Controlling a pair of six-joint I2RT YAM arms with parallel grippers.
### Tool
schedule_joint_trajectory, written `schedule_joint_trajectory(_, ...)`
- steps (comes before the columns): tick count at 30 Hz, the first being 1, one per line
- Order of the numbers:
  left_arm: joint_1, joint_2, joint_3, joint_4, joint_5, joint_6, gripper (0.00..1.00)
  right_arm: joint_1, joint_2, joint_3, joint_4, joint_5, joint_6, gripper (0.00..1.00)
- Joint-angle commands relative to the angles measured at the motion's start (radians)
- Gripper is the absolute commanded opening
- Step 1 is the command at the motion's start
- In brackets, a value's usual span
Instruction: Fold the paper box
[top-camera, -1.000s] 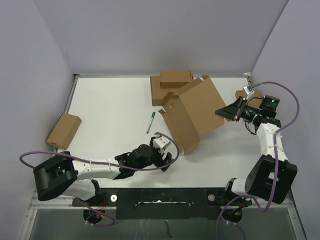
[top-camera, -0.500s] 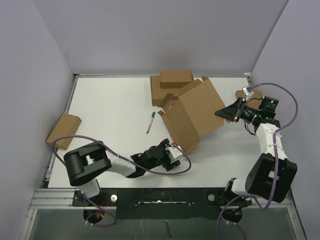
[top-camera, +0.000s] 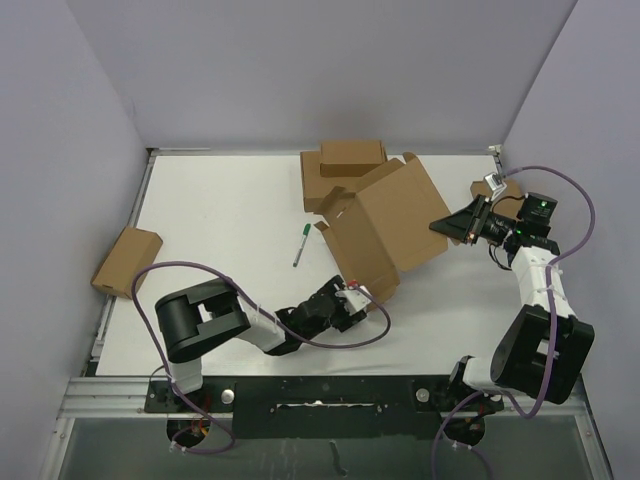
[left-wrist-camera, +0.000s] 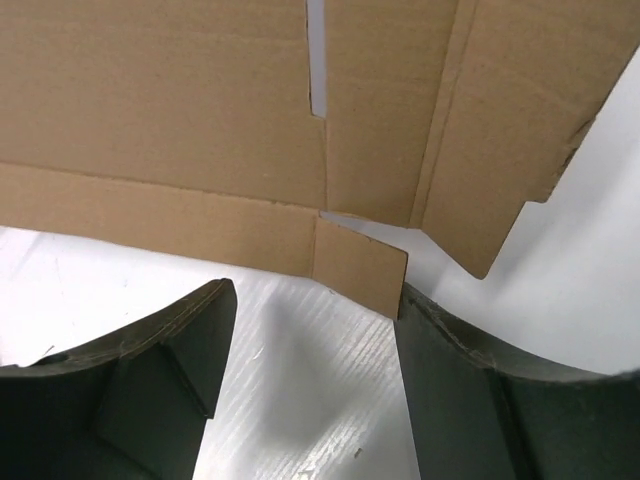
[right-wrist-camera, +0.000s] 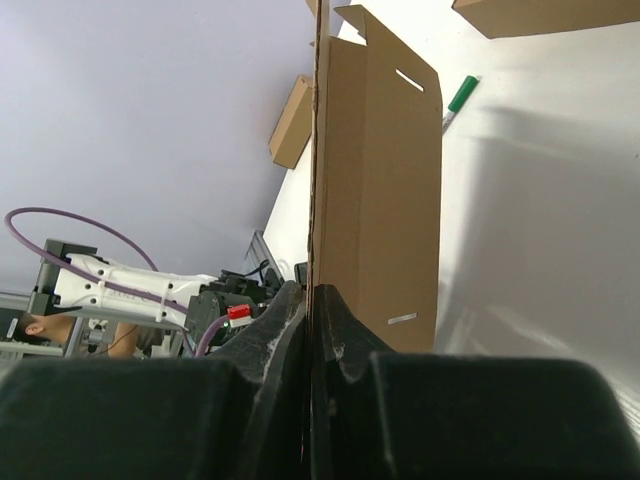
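Observation:
The paper box (top-camera: 390, 225) is an unfolded brown cardboard sheet with flaps and tabs, held tilted above the white table (top-camera: 220, 220). My right gripper (top-camera: 447, 225) is shut on its right edge. In the right wrist view the sheet (right-wrist-camera: 385, 200) stands edge-on, pinched in that gripper (right-wrist-camera: 312, 290). My left gripper (top-camera: 358, 295) lies low at the sheet's near corner. In the left wrist view it (left-wrist-camera: 315, 290) stands open. A small tab (left-wrist-camera: 360, 265) of the box (left-wrist-camera: 200, 120) hangs just ahead of the gap, its edge by the right fingertip (left-wrist-camera: 420, 310).
A green pen (top-camera: 300, 243) lies left of the sheet. Stacked brown boxes (top-camera: 335, 175) stand at the back behind it. A small brown box (top-camera: 127, 261) sits at the table's left edge. Grey walls close in on three sides.
My left arm has swung right across the near table, bringing its gripper up to the sheet's near corner. The right gripper and the sheet have stayed put.

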Motion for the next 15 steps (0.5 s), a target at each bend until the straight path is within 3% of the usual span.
schedule_joint_trajectory(1, -0.003, 0.013, 0.032, 0.106, -0.069, -0.007, 0.6, -0.003, -0.005, -0.001, 0.047, -0.044, 0.018, 0.0)
schedule_joint_trajectory(12, -0.003, -0.014, 0.008, 0.138, -0.069, -0.057, 0.34, -0.003, -0.009, -0.005, 0.052, -0.039, 0.017, 0.0)
schedule_joint_trajectory(15, -0.003, -0.016, 0.011, 0.137, -0.068, -0.064, 0.21, -0.003, -0.011, -0.006, 0.052, -0.039, 0.016, 0.0)
